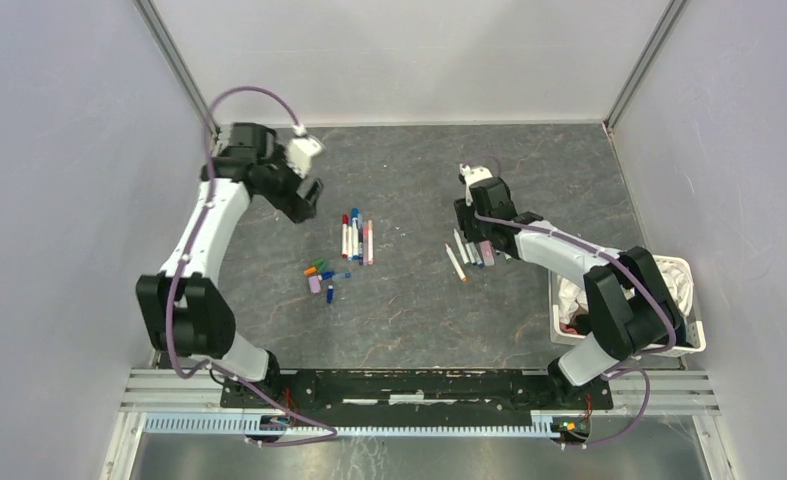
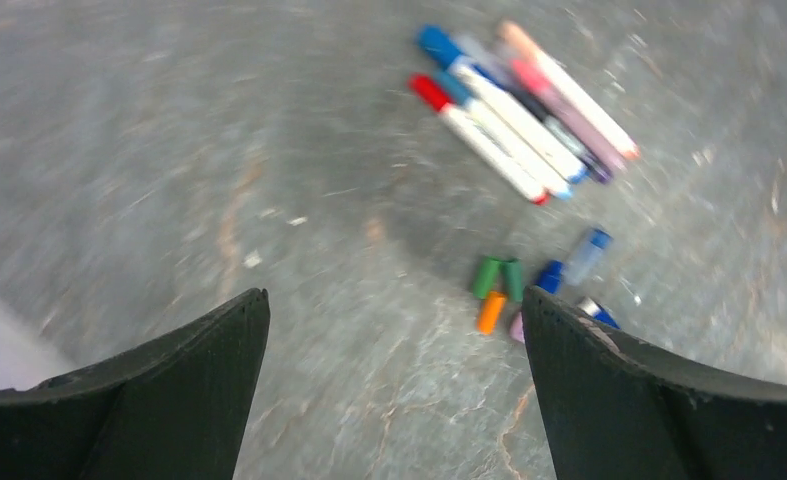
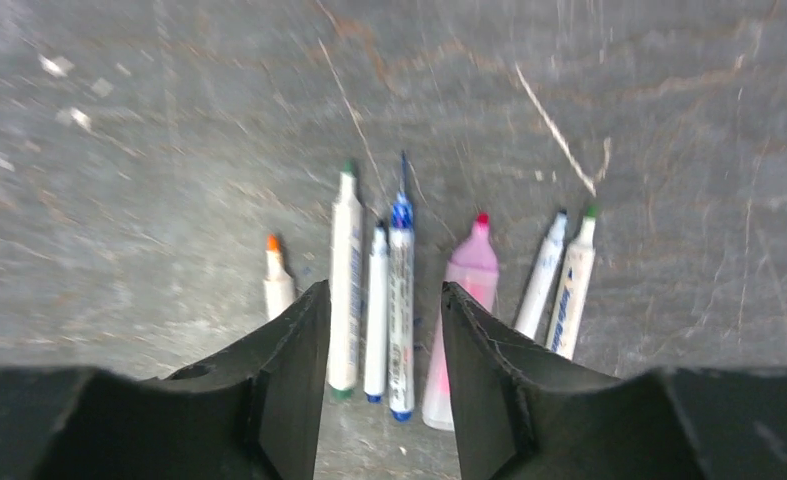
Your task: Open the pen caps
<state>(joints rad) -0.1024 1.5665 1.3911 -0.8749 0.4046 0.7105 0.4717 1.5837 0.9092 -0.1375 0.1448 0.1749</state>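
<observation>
A row of capped pens lies mid-table; it also shows in the left wrist view. Loose pen caps lie just in front of them: green, orange, blue, and a pink one partly hidden by a finger. My left gripper is open and empty, above the table to the left of these. Several uncapped pens lie at the right, among them a thick pink one. My right gripper is open and empty, hovering over the middle ones.
A white basket holding cloth stands at the table's right edge beside the right arm. Grey walls enclose the table at the back and on both sides. The dark marbled tabletop runs between the two pen groups.
</observation>
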